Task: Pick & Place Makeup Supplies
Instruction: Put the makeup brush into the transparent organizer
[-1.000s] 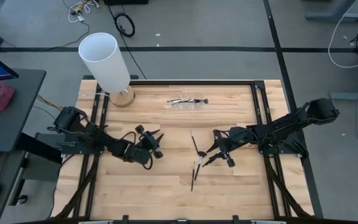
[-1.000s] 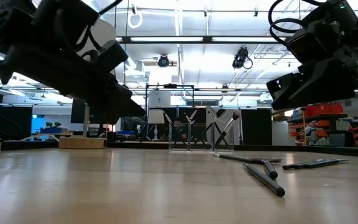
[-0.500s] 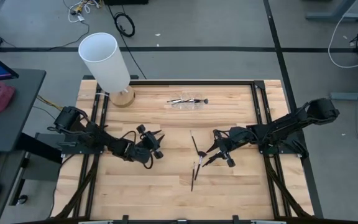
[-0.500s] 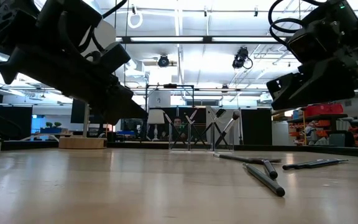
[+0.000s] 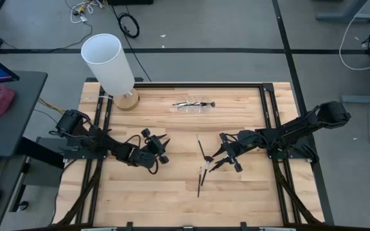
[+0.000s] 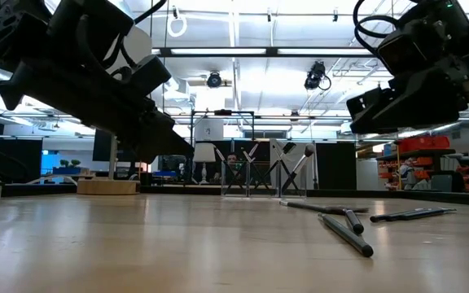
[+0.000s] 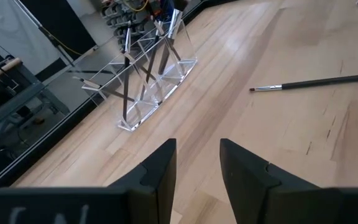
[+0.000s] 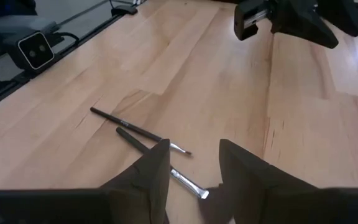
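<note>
Three slim dark makeup brushes lie flat on the wooden table near its middle: one (image 5: 201,149) and two more (image 5: 202,178) toward the near edge. In the right wrist view they (image 8: 140,132) lie just ahead of my right gripper (image 5: 216,154), which hovers open above the table to their right. More brushes stand crossed in a clear acrylic holder (image 5: 194,104) at the far middle. My left gripper (image 5: 164,142) hangs open left of the loose brushes, pointing toward the holder (image 7: 148,81). One loose brush (image 7: 328,81) shows beyond its fingers.
A tall white cylinder (image 5: 108,61) on a round wooden base stands at the table's far left corner. Black frame rails (image 5: 267,122) run along the table's left, right and far sides. Bare wood lies between the grippers and the near edge.
</note>
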{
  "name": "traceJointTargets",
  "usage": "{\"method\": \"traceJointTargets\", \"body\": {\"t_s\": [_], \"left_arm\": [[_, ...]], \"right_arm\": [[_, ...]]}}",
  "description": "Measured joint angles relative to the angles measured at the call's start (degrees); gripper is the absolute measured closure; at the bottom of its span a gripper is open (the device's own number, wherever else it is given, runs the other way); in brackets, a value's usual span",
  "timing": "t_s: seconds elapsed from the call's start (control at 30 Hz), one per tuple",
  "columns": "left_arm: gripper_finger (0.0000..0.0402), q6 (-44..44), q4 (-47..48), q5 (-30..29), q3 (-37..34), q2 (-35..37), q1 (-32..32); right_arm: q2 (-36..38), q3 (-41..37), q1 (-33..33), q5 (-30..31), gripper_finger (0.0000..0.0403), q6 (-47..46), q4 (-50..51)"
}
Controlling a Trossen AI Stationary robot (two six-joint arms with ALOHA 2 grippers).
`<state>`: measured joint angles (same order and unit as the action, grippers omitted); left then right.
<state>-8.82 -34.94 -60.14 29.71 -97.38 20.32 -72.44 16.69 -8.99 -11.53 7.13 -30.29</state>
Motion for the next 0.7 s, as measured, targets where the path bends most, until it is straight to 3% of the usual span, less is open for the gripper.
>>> {"method": "traceJointTargets", "body": {"t_s": [0.3, 0.53, 0.7], "left_arm": [[0.0275, 0.0, -0.4, 0.0, 0.0, 0.0, -0.2], [0.0275, -5.1, -1.9, 3.4, 0.0, 0.0, -0.9], [0.0275, -5.5, -2.4, 3.4, 0.1, 0.0, -1.6]], "right_arm": [[-0.1, 0.0, 0.0, -4.5, 0.0262, -0.6, 4.8], [-0.1, 0.0, 0.0, -4.5, 0.0262, -0.2, 12.4], [-0.1, 0.0, 0.0, -4.4, 0.0262, 1.6, 12.3]]}}
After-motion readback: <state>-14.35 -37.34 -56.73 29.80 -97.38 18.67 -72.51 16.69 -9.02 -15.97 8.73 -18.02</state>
